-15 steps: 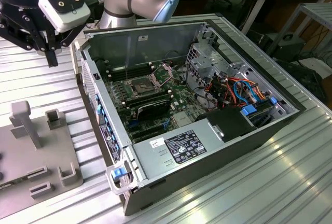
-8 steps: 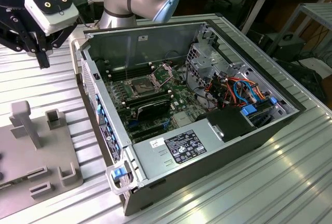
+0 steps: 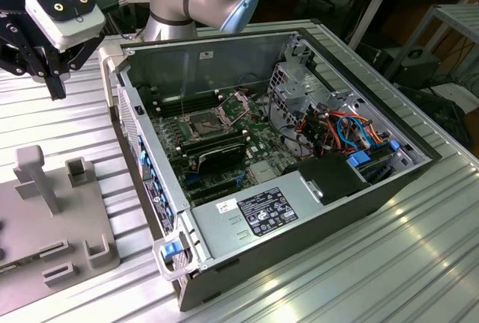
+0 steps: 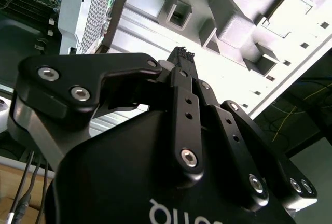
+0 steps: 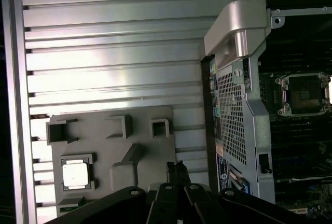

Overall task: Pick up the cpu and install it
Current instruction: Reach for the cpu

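While the gripper (image 3: 55, 84) hangs at the exterior view's far left above the ribbed metal table (image 3: 67, 125), its fingers are pressed together with nothing between them. Nearer the camera, a grey holder tray (image 3: 45, 218) lies on the table. In the first wrist view, the cpu (image 5: 76, 174) sits flat in a square pocket of that tray, well apart from the fingertips (image 5: 176, 168). Toward the exterior view's right stands the open computer case (image 3: 209, 57), with a square socket (image 3: 207, 122) on its board.
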{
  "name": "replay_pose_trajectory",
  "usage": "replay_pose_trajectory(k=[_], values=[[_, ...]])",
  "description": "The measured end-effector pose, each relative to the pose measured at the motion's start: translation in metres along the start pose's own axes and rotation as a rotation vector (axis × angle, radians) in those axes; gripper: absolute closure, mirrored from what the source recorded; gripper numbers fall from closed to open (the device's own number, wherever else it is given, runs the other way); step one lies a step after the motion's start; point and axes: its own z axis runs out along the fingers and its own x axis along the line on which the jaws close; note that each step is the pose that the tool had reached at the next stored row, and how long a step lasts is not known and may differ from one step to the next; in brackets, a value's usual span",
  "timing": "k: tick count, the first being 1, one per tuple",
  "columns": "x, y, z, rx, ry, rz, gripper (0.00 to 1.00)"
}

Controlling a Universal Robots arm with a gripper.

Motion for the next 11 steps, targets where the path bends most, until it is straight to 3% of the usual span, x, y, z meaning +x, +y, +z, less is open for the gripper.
replay_pose_trajectory(k=[11], values=[[0.0027,-0.0002,0.0,0.0,0.0,0.0,0.89]])
